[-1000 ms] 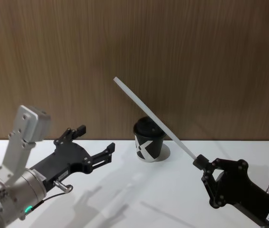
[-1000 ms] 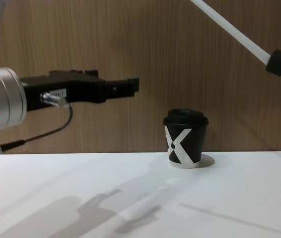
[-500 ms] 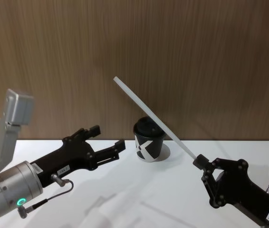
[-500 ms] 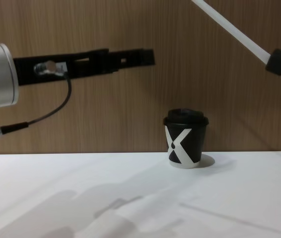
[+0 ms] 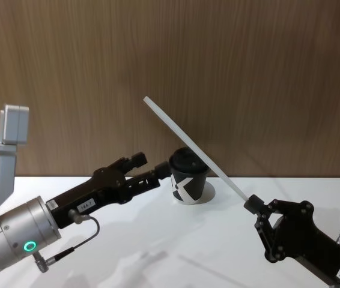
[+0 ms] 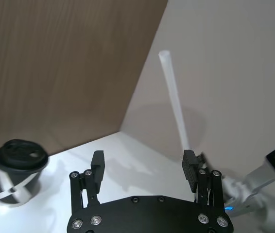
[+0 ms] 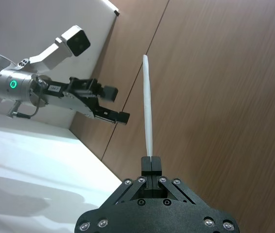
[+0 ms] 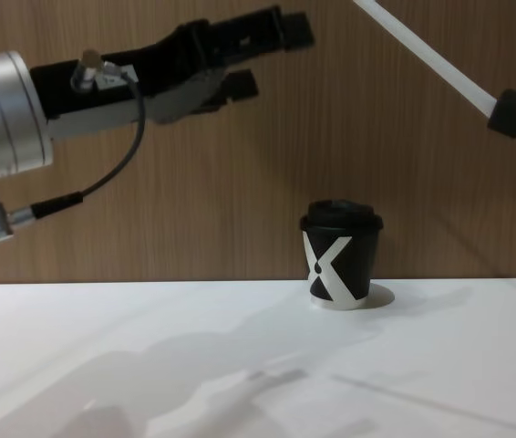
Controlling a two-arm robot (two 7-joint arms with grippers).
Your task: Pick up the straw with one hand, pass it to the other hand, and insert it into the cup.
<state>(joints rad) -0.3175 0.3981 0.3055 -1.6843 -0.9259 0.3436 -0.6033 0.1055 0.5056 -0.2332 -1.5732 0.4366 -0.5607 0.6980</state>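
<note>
In the head view the right gripper (image 5: pixel 253 204) sits at lower right, its fingers pressed together on the lower end of the straw (image 5: pixel 197 150). The straw is a thin white translucent tube slanting up toward the frame's middle against the wooden wall (image 5: pixel 248 72). Its line crosses in front of the lid of the cup (image 5: pixel 186 186), which is black with a white X and stands at the back of the white table (image 5: pixel 158 240). The left gripper (image 5: pixel 150 167) comes from the lower left with fingers spread, its tips just left of the cup and below the straw, open air between. In the left wrist view the spread fingers frame a wide gap. The straw rises just beside one finger, and I cannot tell whether it touches. The right wrist view shows the straw straight up from the closed tips, with the left gripper well apart at left. In the chest view the left gripper hangs at upper left and the straw crosses the upper right corner, with clear space between them and above the lid.
</note>
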